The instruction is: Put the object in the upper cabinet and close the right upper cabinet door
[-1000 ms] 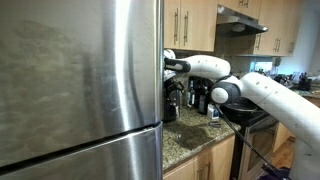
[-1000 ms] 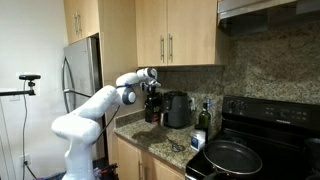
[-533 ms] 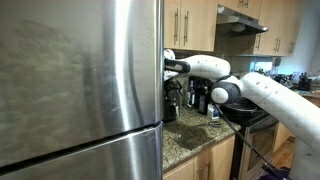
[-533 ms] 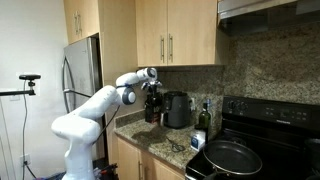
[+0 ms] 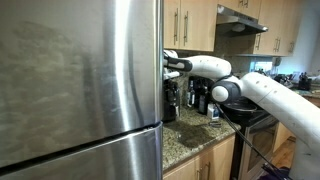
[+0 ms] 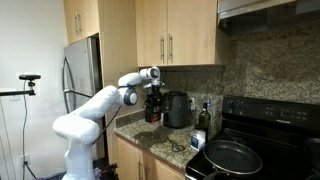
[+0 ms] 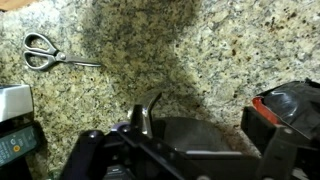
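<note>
The upper cabinet [image 6: 180,35] of light wood hangs over the counter with both doors shut, and it also shows as upper cabinet [image 5: 190,25]. The right upper cabinet door [image 6: 196,35] lies flush, its slim handle near the middle seam. My gripper [image 6: 152,78] hovers over dark appliances on the counter. In the wrist view my gripper [image 7: 185,142] is open, with a dark round thing with a metal lever [image 7: 150,112] just below the jaws and nothing gripped. I cannot tell which item is the object. In an exterior view the fridge edge partly hides my gripper [image 5: 170,66].
A steel fridge [image 5: 80,80] fills one side. On the granite counter [image 7: 200,50] lie scissors [image 7: 45,52], a white device [image 7: 12,100] and a red and black item [image 7: 290,105]. A black pot [image 6: 178,108], a bottle [image 6: 205,118] and a stove with a pan [image 6: 232,157] stand nearby.
In an exterior view the wrist has edged slightly towards the stove side. The jaws have stayed open and the gripper has also turned.
</note>
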